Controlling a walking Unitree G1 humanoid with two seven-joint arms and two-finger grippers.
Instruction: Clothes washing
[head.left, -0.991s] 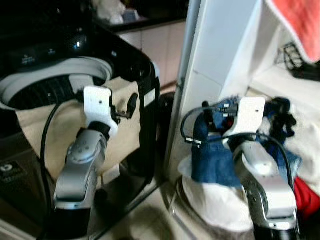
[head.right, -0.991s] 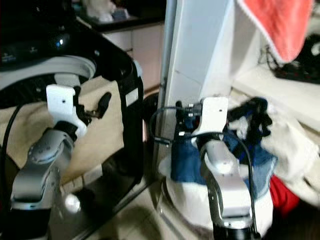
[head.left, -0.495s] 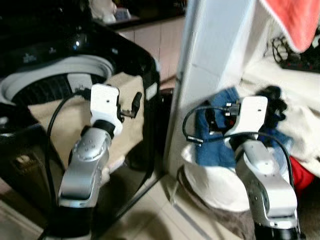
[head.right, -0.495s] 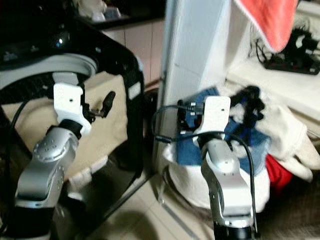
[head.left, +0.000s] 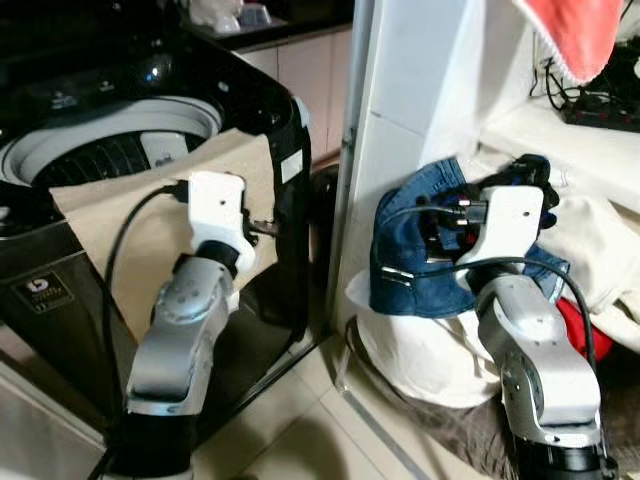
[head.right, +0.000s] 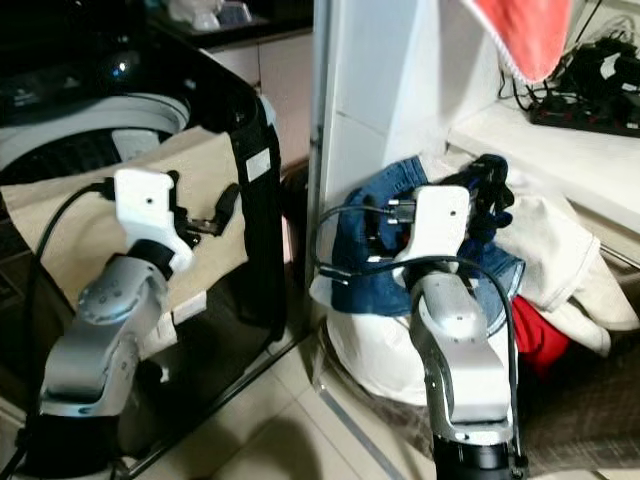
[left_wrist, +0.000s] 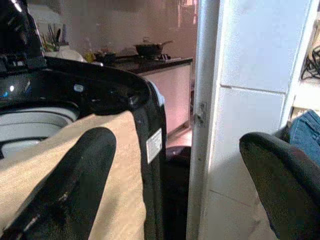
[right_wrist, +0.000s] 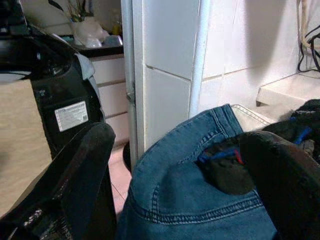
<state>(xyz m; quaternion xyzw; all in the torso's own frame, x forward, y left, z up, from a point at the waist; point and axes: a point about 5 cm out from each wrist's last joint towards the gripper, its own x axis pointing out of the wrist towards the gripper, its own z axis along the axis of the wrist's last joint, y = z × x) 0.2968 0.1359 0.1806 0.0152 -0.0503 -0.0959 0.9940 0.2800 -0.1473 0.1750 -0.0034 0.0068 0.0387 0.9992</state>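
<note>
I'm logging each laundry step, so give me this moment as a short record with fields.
washer: black top-loader, lid open
draped cloth: beige fabric hanging over the washer's front rim
laundry pile: blue jeans on top of a white cloth bundle, with white and red clothes beside them
left gripper: open, beside the washer, holding nothing
right gripper: open, just above the jeans

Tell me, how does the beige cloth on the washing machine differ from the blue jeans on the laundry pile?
The beige cloth is plain, pale and spread flat, draped over the washing machine's rim. The blue jeans are dark denim with visible stitching and a pocket, bunched atop a white bundle beside the wall. Both are laundry, each with an open gripper nearby: left gripper by the cloth, right gripper over the jeans.
</note>
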